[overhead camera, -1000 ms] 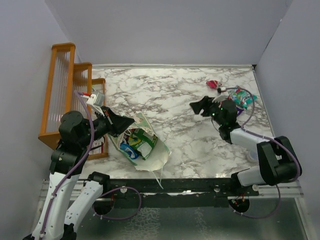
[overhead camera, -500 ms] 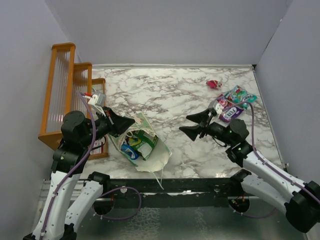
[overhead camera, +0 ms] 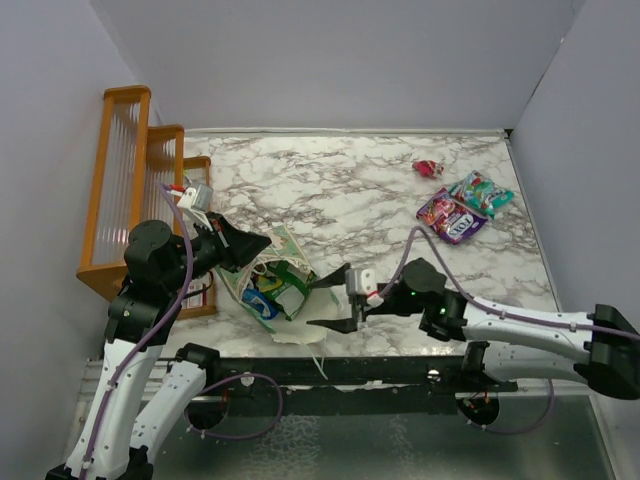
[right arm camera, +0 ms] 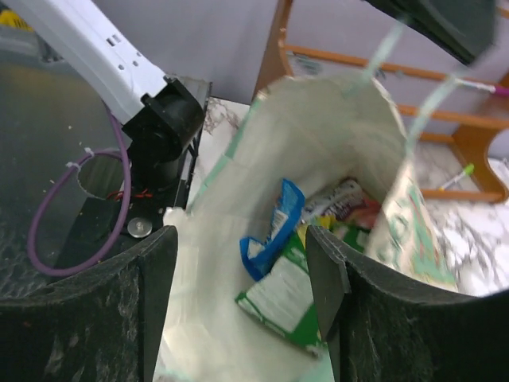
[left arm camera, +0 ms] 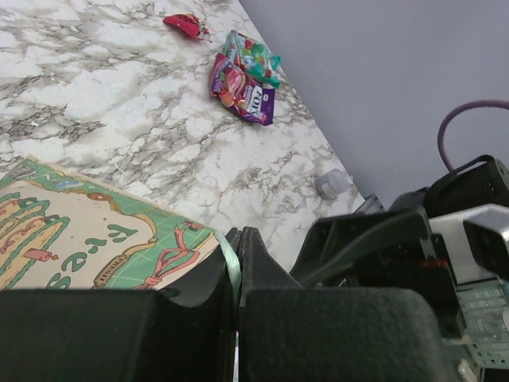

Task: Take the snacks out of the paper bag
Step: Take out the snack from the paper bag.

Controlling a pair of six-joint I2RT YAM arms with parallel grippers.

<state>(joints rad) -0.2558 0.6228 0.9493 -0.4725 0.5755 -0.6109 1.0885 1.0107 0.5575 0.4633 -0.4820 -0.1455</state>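
Currently the paper bag (overhead camera: 285, 290) is lying on its side on the marble tabletop (overhead camera: 340, 190), toward the front-left corner and near the orange wooden rack (overhead camera: 125, 180). Its mouth is facing the right arm.

The left gripper (left arm camera: 236, 259) is clamping the bag's mint-green upper rim. Both fingers are pressing flat together on the paper edge, and the rim is being held up off the table.

The right gripper (overhead camera: 318, 304) is sitting at the bag's mouth with its jaws spread apart and nothing between them. Whether the fingertips are touching the paper cannot be determined.

In the right wrist view, several snacks (right arm camera: 338, 199) are lying deep in the white interior. A blue packet (right arm camera: 274, 227) is standing on edge, with a green-and-white packet (right arm camera: 282, 306) below it and others partly hidden behind.

Three packets are lying outside the bag, well apart from it, toward the far right of the table — a red packet (overhead camera: 427, 167), a teal packet (overhead camera: 483, 192) and a pink-purple packet (overhead camera: 448, 217). The teal and pink-purple packets are touching. A small translucent disc (left arm camera: 332, 183) is resting near the table's right edge.
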